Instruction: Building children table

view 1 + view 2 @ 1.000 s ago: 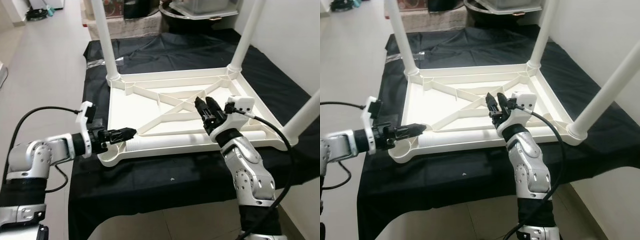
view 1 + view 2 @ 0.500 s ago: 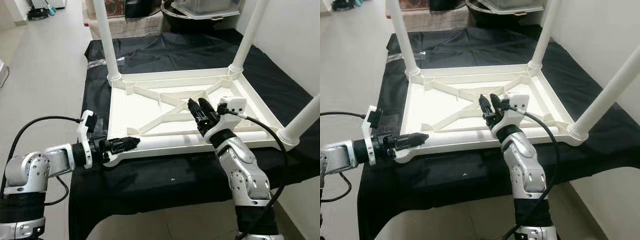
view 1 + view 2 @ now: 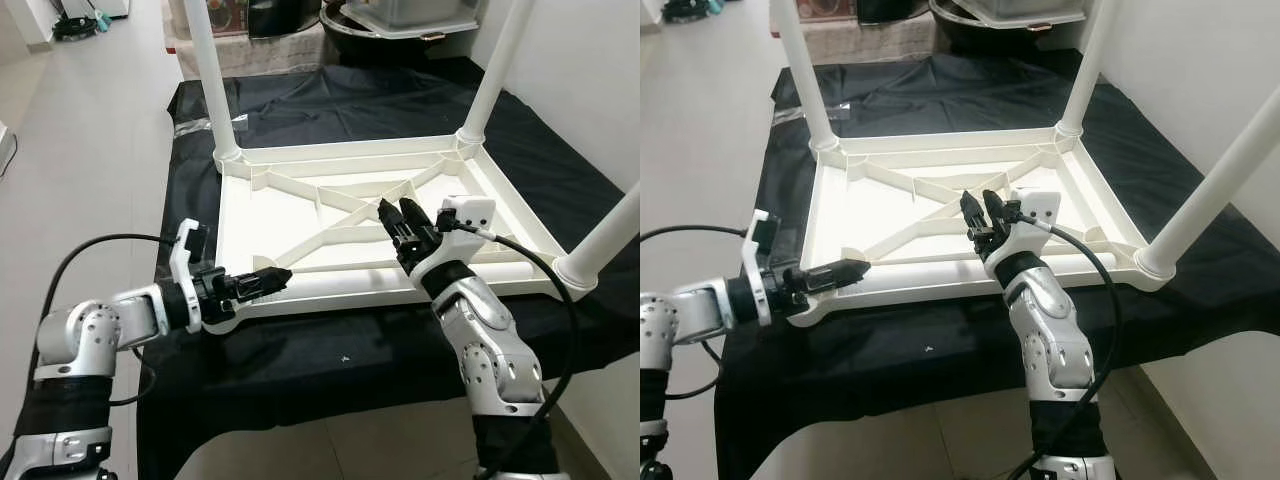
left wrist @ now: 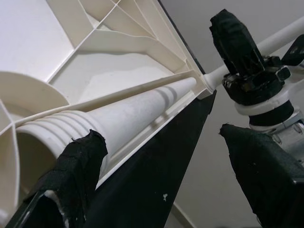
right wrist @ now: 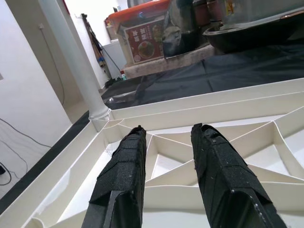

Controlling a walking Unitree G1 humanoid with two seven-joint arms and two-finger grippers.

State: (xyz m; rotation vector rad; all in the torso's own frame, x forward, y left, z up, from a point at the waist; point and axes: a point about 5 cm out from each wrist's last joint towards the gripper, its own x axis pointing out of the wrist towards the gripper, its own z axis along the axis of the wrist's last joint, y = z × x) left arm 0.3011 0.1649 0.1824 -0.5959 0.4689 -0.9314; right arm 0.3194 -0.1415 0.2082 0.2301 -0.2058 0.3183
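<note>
Upturned white plastic children's table sits on black cloth. Left gripper spread wide at loose white leg lying along near rim. Right gripper open, empty, above ribs.

Head stereo pair looking down on upturned table, wrist cameras close along its underside
</note>
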